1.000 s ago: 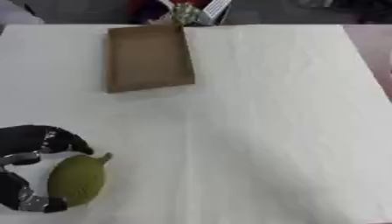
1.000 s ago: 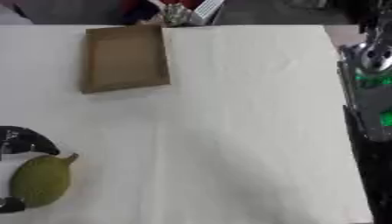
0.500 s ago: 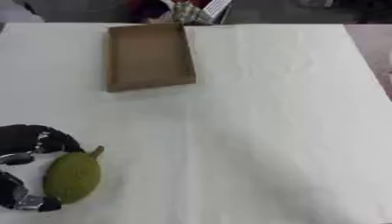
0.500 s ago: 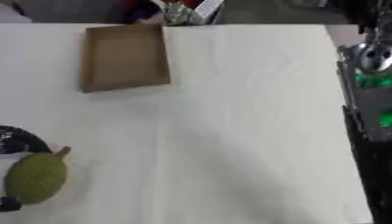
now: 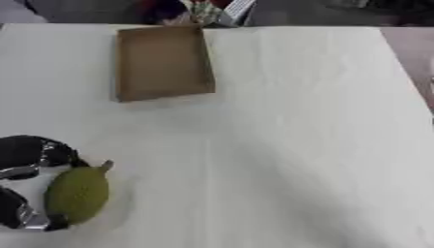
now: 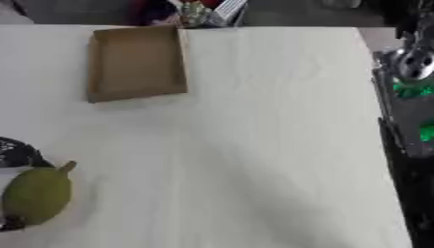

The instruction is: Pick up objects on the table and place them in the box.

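Green oval fruit (image 5: 78, 193) with a short stem sits at the near left of the worktop (image 5: 280, 145), long axis running near-to-far, stem tip pointing far and slightly right. It has a dull olive skin; surface detail is too blurred to tell more. Left hand (image 5: 25, 160) is wrapped around it from the left: black and silver fingers curl over the far end of the fruit and more of the hand shows at the near end, so the hand is gripping the fruit. Can't tell if the fruit is resting on the worktop or lifted just off it; a faint shadow lies to its right.

Box (image 5: 161, 62), brown cardboard, open-topped and shallow, lies at the far left-centre of the worktop, well apart from the fruit. Slightly skewed, its long side running near-to-far. Nothing visible inside it. Shadow along its near edge.

Worktop is covered in white cloth, lightly creased, bare across the middle and right.

Right hand shows in the right eye view: a dark machine part (image 6: 411, 97) with silver joint and green lights runs down the right edge, off the worktop.

Beyond the far edge, just behind the box, some mixed-colour clutter (image 5: 208, 9), too blurred to identify.
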You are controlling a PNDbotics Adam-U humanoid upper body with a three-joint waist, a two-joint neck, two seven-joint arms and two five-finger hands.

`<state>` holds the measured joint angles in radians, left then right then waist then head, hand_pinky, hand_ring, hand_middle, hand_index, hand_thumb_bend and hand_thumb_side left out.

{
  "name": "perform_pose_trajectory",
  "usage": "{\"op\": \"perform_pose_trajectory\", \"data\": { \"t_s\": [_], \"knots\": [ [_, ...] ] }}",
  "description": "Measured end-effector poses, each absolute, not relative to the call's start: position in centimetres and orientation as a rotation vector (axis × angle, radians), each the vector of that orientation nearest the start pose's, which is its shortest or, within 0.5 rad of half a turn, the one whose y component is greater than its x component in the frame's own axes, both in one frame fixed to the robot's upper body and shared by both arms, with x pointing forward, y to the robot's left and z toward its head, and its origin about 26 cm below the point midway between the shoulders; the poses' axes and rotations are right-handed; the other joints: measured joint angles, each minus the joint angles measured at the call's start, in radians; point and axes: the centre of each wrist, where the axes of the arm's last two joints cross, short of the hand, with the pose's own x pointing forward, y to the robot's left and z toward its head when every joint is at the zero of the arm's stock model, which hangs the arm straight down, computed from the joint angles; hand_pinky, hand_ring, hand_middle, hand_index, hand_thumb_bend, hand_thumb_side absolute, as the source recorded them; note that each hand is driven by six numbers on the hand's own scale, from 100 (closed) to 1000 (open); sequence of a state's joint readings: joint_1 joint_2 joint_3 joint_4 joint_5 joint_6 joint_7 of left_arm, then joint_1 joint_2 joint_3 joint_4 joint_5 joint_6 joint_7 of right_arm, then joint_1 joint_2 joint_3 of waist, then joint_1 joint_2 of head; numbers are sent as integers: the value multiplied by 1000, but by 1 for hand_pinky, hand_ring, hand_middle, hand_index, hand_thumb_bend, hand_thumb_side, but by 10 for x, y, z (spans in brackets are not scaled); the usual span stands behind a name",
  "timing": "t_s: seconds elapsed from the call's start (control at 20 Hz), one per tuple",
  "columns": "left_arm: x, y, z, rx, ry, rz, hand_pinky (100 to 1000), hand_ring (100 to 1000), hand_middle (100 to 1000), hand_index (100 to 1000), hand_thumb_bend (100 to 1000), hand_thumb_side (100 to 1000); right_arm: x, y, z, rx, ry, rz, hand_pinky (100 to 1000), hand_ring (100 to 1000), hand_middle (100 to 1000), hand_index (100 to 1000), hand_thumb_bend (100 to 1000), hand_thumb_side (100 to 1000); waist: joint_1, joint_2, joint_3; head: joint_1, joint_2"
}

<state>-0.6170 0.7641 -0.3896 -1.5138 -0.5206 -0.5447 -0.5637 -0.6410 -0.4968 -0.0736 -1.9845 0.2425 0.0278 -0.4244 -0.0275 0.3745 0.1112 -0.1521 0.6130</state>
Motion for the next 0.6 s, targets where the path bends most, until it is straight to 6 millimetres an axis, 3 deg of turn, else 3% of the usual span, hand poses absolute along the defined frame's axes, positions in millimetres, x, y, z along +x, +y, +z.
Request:
{"op": "perform_pose_trajectory", "data": {
  "t_s": [0.3,0.4,0.5,0.55,0.6],
  "knots": [
    [379,286,202,-595,2113,2814,633,630,605,793,393,637,308,-267,321,993,3336,-21,829,753,642,861,100,613,0,2,-1,-3,-3],
    [379,285,203,-594,2113,2812,619,615,604,795,340,581,308,-268,320,995,3337,-17,829,753,642,861,100,612,0,3,-2,-4,-6],
    [379,285,204,-598,2113,2814,602,597,604,799,191,410,308,-268,320,996,3336,-12,829,753,642,862,100,612,0,5,-3,-4,-8],
    [378,285,204,-601,2113,2813,597,589,601,798,100,187,308,-268,320,997,3335,-10,829,753,642,862,100,612,0,5,-3,-4,-8],
    [378,285,205,-605,2111,2815,597,587,601,798,100,130,308,-268,320,998,3335,-8,829,753,642,862,100,612,0,5,-3,-5,-8]
  ]
}}
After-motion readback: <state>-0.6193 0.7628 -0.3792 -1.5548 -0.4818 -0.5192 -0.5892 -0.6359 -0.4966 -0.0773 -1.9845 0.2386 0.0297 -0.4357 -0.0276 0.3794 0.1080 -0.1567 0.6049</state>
